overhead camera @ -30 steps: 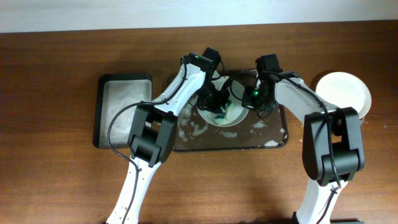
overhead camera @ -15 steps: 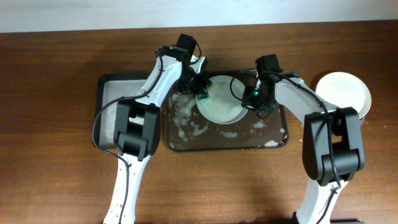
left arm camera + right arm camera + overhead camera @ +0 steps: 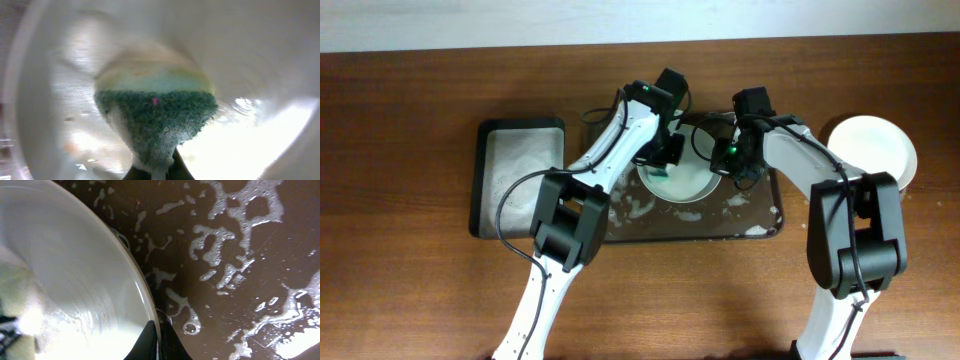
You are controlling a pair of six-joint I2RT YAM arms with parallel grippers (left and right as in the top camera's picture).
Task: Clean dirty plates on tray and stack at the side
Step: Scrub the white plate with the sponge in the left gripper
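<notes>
The tray (image 3: 760,215) lies in the middle of the table (image 3: 400,280), its long axis going left to right, with white foam on its floor. One plate (image 3: 688,183) sits in it, by the far edge. The left gripper (image 3: 156,170) pinches a green sponge (image 3: 157,117), which is pressed on this plate. The right gripper (image 3: 159,339) is nipped on the plate's right rim. A second plate (image 3: 872,150) rests near the table's right edge. A black tub (image 3: 480,180) with foam inside stands beside the tray's left end.
</notes>
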